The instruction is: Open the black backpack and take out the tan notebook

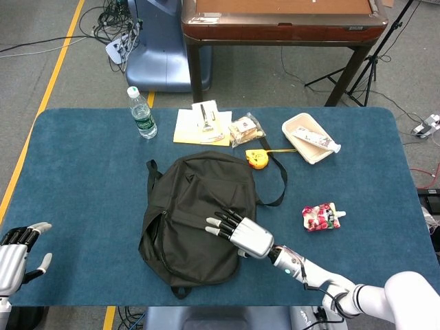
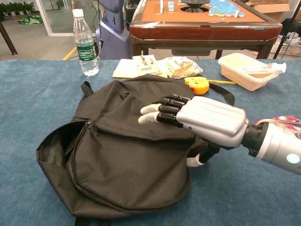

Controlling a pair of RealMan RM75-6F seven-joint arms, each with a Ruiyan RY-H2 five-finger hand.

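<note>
Closing around the right edge of the black backpack (image 1: 196,216), right hand (image 1: 240,232); main zipper partly open, tan notebook not visible.

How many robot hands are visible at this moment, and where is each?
2. The right silver-and-black robot hand lies over the black fabric backpack at table centre, fingers extended. The left silver-and-black robot hand sits at the table's near left corner, seen only in the head view.

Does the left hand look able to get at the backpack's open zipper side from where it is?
Probably yes: bare cloth lies between the left hand and the black backpack, whose opening faces it.
</note>
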